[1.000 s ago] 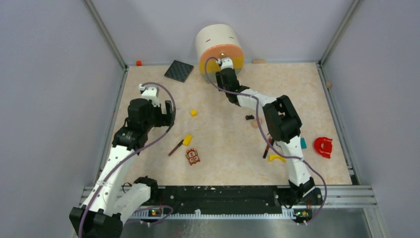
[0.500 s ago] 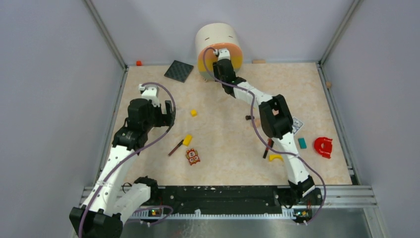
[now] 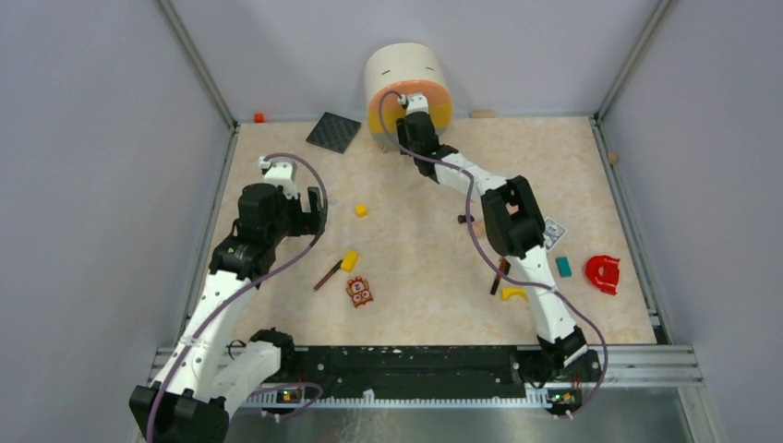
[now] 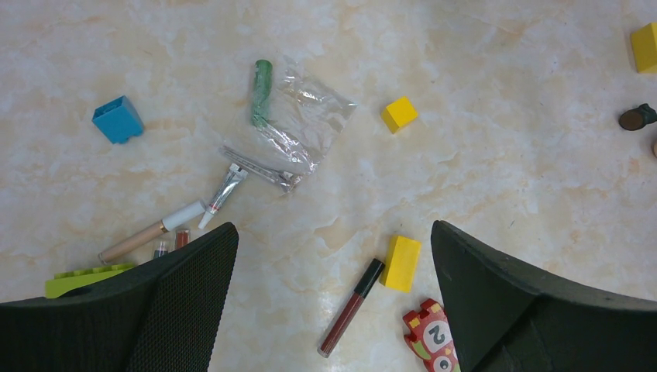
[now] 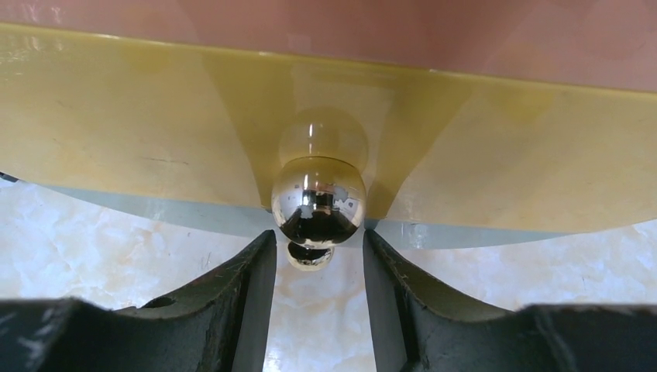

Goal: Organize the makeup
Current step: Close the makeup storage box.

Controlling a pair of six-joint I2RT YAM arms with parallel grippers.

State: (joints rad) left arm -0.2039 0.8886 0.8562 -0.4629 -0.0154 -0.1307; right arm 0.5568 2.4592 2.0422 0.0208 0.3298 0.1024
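A cream rounded chest of drawers stands at the back, its orange, yellow and grey drawer fronts facing me. My right gripper [image 3: 413, 103] is at a drawer's gold knob [image 5: 318, 205], and its fingertips [image 5: 263, 252] stand part open around the knob's lower sides. My left gripper [image 3: 314, 210] hangs open above the left of the table, holding nothing. Makeup lies loose: a dark red stick [image 4: 352, 306] [image 3: 328, 274], a green tube [image 4: 262, 91], a silver tube [image 4: 225, 188] and a beige stick with a white cap [image 4: 151, 232].
Yellow blocks [image 4: 403, 263] [image 4: 399, 114], an owl-face tile [image 3: 359, 292], a blue block [image 4: 118, 118] and a clear plastic bag [image 4: 306, 128] lie among the makeup. A red piece [image 3: 603, 273], a teal block [image 3: 563, 266] and a dark stick [image 3: 499, 277] lie near the right arm.
The right arm has reached further back, bringing its gripper up to the drawer's knob, and its jaws have narrowed slightly. The left arm has stayed still.
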